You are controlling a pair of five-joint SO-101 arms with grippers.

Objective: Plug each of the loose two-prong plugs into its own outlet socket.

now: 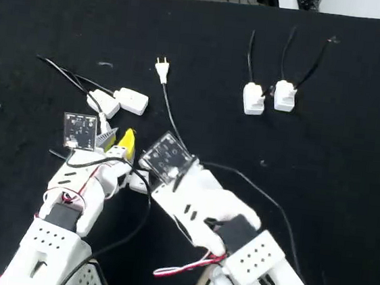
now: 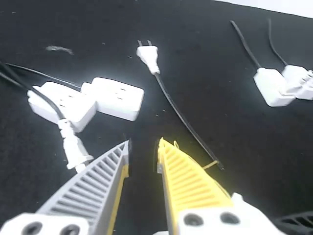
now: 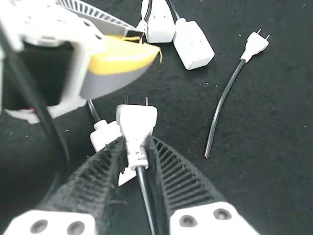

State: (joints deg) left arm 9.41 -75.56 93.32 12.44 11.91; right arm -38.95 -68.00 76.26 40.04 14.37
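The right gripper (image 3: 137, 142) is clamping a white plug (image 3: 137, 117), prongs pointing away, toward the worktop's (image 1: 350, 173) far edge. Just beside it, the left gripper (image 2: 144, 144) is standing slightly parted, grasping nothing. A second plug (image 1: 162, 67) is lying loose nearer the far edge, between the left sockets (image 1: 132, 100) and the right sockets (image 1: 253, 98).

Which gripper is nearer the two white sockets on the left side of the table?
Left. The left gripper sits just short of the sockets; the right gripper, holding a plug, is to its right, nearer the front.
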